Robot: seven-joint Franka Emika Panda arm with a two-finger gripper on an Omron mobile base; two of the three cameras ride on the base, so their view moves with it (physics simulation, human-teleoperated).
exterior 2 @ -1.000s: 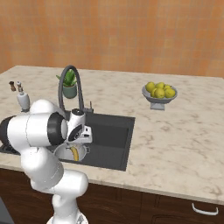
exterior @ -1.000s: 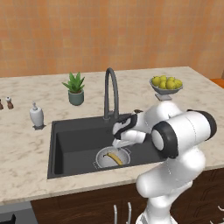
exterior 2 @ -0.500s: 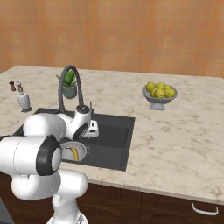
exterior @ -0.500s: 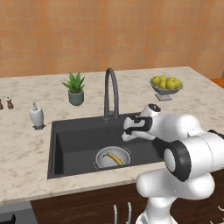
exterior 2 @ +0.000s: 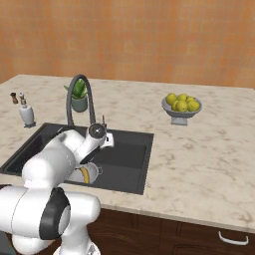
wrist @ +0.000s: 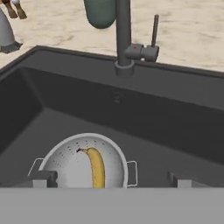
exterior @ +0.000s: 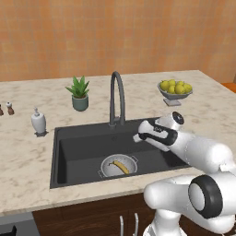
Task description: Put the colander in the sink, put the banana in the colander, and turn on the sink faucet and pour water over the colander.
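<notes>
A marble-patterned counter (exterior: 27, 156) stands in a simulated kitchen, with the sink (exterior: 83, 152), a wide dark grey basin, sunk into its middle. Over the right half of that basin the white arm reaches in, its gripper (exterior: 137, 138) hanging above the basin floor with nothing between the fingers (wrist: 41, 178); seen from the hand camera, the two dark tips stand far apart at the lower edge, spread wide and touching neither bowl nor basin wall. Behind the basin the sink faucet (exterior: 116, 97) rises from the back rim, its thin spout arching forward, a slim lever (wrist: 154, 29) standing upright beside its base. On the basin floor, toward the front, sits the colander (exterior: 118, 166), a round silvery bowl with small side handles, upright and apart from the walls. Inside it lies the banana (exterior: 121, 167), yellow with a dark tip, resting along the bottom of the bowl. On the counter to the right, a footed grey fruit bowl (exterior: 174, 95) holds a heap of round yellow-green fruits (exterior: 174, 86). Left of the faucet stands a potted plant (exterior: 79, 93), and farther left a white soap dispenser (exterior: 38, 122).
</notes>
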